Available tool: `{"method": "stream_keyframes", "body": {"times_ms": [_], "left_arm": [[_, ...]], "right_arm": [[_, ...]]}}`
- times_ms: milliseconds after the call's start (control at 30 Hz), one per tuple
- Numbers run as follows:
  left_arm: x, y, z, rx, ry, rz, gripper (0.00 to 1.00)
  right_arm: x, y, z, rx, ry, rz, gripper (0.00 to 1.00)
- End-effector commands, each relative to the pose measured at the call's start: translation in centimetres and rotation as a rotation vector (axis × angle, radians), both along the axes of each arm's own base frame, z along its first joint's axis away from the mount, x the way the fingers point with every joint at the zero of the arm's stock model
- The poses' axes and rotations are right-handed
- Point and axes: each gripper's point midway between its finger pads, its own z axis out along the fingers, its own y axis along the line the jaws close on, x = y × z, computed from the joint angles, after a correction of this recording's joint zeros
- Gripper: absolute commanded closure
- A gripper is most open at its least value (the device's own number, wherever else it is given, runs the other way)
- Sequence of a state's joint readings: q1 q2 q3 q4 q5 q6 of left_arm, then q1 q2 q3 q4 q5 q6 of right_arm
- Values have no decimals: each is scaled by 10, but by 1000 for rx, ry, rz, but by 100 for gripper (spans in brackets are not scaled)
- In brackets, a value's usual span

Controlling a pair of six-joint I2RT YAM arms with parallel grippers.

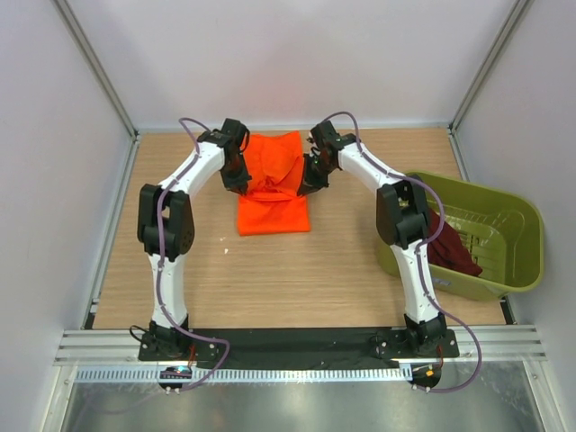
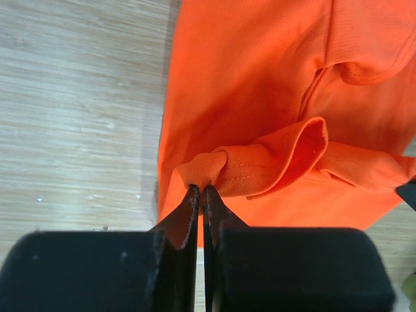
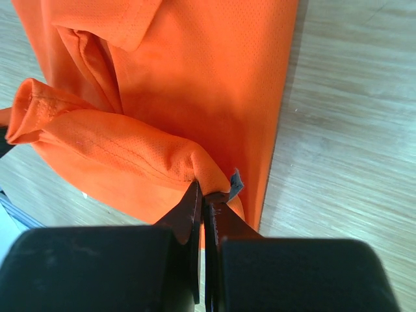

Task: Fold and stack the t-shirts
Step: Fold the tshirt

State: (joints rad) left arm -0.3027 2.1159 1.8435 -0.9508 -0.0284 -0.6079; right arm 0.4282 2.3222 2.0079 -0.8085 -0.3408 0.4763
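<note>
Left gripper (image 2: pixel 200 190) and right gripper (image 3: pixel 203 194) each pinch the orange t-shirt (image 1: pixel 273 214) by the hem bunched just ahead; the bite looks shallow, so uneven pulls could slip it.

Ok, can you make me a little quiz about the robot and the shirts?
1. True or false: the left gripper and the right gripper both pinch the orange t-shirt.
2. Where is the maroon t-shirt? A) on the table B) in the olive-green tub C) under the orange one
3. Fill in: each gripper's jaws are ____ (open/shut).
Key: 1 true; 2 B; 3 shut.
</note>
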Motion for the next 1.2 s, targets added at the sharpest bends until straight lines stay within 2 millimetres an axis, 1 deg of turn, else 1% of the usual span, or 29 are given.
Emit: {"method": "stream_keyframes", "body": {"times_ms": [0, 33, 67, 167, 200, 300, 333, 400, 433, 500, 533, 567, 600, 633, 667, 700, 733, 800, 833, 867, 900, 933, 967, 1000, 1033, 1067, 1100, 1167], "left_arm": [[17, 4, 9, -8, -52, -3, 100], [18, 3, 11, -11, -56, -4, 100], [22, 5, 10, -12, -57, 0, 100], [25, 7, 4, -8, -46, 2, 100], [29, 7, 5, -13, -54, 1, 100], [34, 3, 4, -27, -58, -3, 100], [36, 4, 3, -27, -59, -3, 100], [40, -3, 1, -57, -65, -19, 98], [42, -4, 1, -62, -72, -22, 91], [47, -1, 2, -47, -87, -18, 85], [48, -1, 5, -45, -96, -18, 77], [51, -1, 13, -48, -114, -18, 72], [55, 10, 19, 1, -138, 7, 67], [56, 12, 36, 9, -173, 9, 60], [57, 14, 47, 17, -199, 10, 57], [58, 21, 56, 43, -222, 20, 52], [54, 23, 76, 46, -257, 16, 50], [48, 28, 89, 55, -276, 16, 47], [43, 26, 92, 44, -275, -2, 45], [36, 24, 103, 21, -289, -25, 44], [22, 17, 90, -16, -245, -67, 44], [13, 16, 83, -21, -227, -99, 44], [7, 12, 90, -55, -251, -126, 44], [-12, 10, 67, -71, -186, -152, 45], [-23, 3, 64, -117, -170, -189, 48], [-27, -1, 70, -150, -204, -208, 50], [-47, -3, 49, -175, -140, -215, 51], [-60, -2, 36, -189, -112, -212, 51]], "right_arm": [[16, 7, 15, 56, -42, 9, 99], [17, 7, 17, 60, -43, 10, 99], [18, 6, 10, 58, -33, 9, 99], [22, 8, 8, 71, -26, 10, 99], [22, 8, 3, 68, -19, 7, 99], [26, 9, -1, 78, -13, -7, 99], [29, 10, 1, 82, -20, -10, 98], [34, 9, 1, 78, -32, -21, 95], [39, 7, 2, 82, -37, -37, 92], [45, 5, 3, 90, -39, -53, 88], [52, 6, 9, 99, -53, -63, 84], [55, 2, 12, 98, -50, -73, 79], [60, 0, 17, 101, -58, -79, 73], [67, -4, 29, 105, -76, -92, 63], [71, -6, 36, 107, -86, -101, 59], [73, -9, 42, 103, -93, -114, 54], [78, -14, 52, 92, -115, -134, 44], [70, -22, 62, 69, -101, -149, 40], [60, -25, 54, 53, -64, -141, 37], [54, -27, 66, 60, -77, -126, 35], [39, -31, 50, 43, -23, -116, 32], [34, -32, 51, 43, -28, -105, 30], [27, -34, 51, 41, -31, -85, 30], [13, -37, 51, 40, -18, -72, 30], [11, -34, 53, 59, -39, -57, 30], [6, -33, 54, 69, -41, -43, 31], [-6, -31, 54, 85, -38, -21, 32], [-14, -30, 50, 95, -35, -14, 32]]}}
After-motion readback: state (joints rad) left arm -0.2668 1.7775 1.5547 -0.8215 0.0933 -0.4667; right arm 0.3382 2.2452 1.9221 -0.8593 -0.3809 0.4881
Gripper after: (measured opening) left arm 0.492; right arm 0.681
